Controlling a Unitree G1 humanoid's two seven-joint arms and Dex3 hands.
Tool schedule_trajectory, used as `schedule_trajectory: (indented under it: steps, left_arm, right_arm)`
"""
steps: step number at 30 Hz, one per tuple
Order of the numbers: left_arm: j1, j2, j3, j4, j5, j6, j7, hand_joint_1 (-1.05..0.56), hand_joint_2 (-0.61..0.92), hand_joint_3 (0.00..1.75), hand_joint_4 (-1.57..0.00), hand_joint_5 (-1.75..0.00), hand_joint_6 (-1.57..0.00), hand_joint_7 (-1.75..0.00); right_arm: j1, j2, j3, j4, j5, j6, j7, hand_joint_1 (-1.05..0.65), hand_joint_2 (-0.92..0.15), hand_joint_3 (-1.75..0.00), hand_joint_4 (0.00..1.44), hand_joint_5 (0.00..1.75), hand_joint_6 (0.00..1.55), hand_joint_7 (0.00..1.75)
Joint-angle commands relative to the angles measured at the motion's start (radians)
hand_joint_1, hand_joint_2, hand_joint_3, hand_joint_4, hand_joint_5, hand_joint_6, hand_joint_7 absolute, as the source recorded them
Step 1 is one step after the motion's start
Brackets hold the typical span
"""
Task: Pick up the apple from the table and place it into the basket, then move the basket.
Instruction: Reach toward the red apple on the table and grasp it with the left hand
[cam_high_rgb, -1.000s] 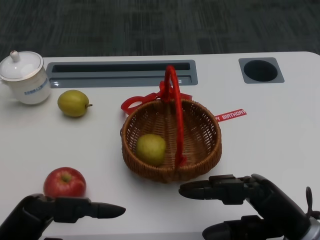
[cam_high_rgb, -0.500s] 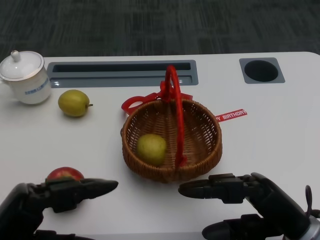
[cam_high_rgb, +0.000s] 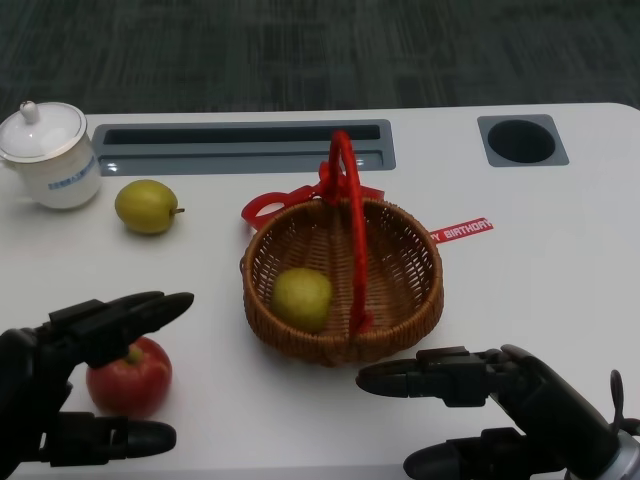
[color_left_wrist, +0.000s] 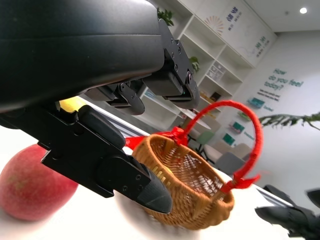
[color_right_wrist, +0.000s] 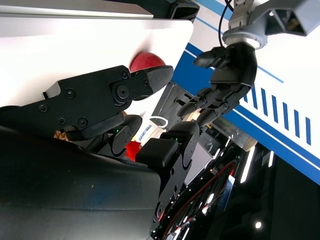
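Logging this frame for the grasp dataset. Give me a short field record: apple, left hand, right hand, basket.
apple: red apple on the table, near left, not in the basket
left hand: left hand open around the apple, fingers above it, no visible grip
right hand: right hand open, holding nothing, near side of the basket
basket: wicker basket, red handle upright, a yellow-green fruit inside

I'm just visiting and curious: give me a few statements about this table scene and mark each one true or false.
1. The red apple is already in the basket. False: it sits on the table, between the left hand's spread fingers.
2. A yellow-green fruit lies inside the basket. True.
3. The basket's handle is blue. False: it is red.
4. A lidded white cup stands at the table's far left. True.
5. The right hand holds the basket. False: it holds nothing.
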Motion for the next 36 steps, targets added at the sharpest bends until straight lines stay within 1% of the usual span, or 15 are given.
schedule_trajectory:
  steps: [1,8,11,16,22,26,30,34,36]
  left_arm:
    - [-0.048,0.045,0.0,0.077,0.046,-0.008,0.081,-0.68,0.67,0.0,-0.63,-0.01,-0.58,-0.01]
    - [-0.126,0.098,-0.052,0.226,0.14,-0.009,0.226,-0.68,0.65,0.0,-0.64,-0.01,-0.59,-0.01]
    - [-0.165,0.119,-0.093,0.304,0.181,0.016,0.282,-0.67,0.66,0.0,-0.64,-0.01,-0.58,0.0]
    - [-0.21,0.138,-0.17,0.396,0.209,0.043,0.34,-0.6,0.62,0.0,-0.62,-0.01,-0.56,0.0]
    - [-0.249,0.134,-0.255,0.48,0.222,0.12,0.38,-0.57,0.6,0.0,-0.62,0.0,-0.57,-0.01]
    - [-0.295,0.127,-0.316,0.576,0.227,0.145,0.409,-0.55,0.6,0.0,-0.61,0.0,-0.56,0.0]
    - [-0.345,0.12,-0.369,0.66,0.231,0.185,0.447,-0.58,0.63,0.01,-0.6,0.0,-0.56,0.0]
    - [-0.375,0.122,-0.411,0.707,0.23,0.208,0.479,-0.59,0.64,0.01,-0.6,0.0,-0.56,0.0]
    - [-0.398,0.122,-0.44,0.74,0.246,0.242,0.503,-0.59,0.64,0.01,-0.6,0.0,-0.56,0.0]
  right_arm:
    - [-0.004,-0.015,-0.006,-0.006,0.009,0.0,-0.001,-0.42,-0.91,0.0,0.78,0.0,0.73,0.0]
    - [0.0,-0.016,-0.007,-0.006,0.013,-0.003,-0.001,-0.42,-0.91,0.0,0.79,0.0,0.74,0.0]
    - [0.004,-0.016,-0.006,-0.007,0.015,-0.004,-0.001,-0.42,-0.92,0.0,0.79,0.0,0.73,0.0]
    - [0.01,-0.021,-0.005,-0.018,0.019,0.002,0.002,-0.43,-0.92,0.0,0.79,0.0,0.73,0.0]
    - [0.018,-0.031,-0.007,-0.033,0.023,0.004,0.006,-0.42,-0.92,0.0,0.79,0.0,0.73,0.0]
    - [0.029,-0.042,-0.01,-0.055,0.021,0.024,0.005,-0.43,-0.92,0.0,0.78,0.0,0.73,0.0]
    - [0.036,-0.046,-0.011,-0.065,0.021,0.033,0.004,-0.44,-0.92,-0.01,0.78,0.0,0.73,0.0]
    - [0.039,-0.048,-0.011,-0.073,0.02,0.039,0.005,-0.44,-0.92,-0.02,0.78,0.0,0.73,0.0]
    - [0.04,-0.049,-0.011,-0.073,0.021,0.036,0.005,-0.44,-0.92,-0.02,0.78,0.0,0.73,0.0]
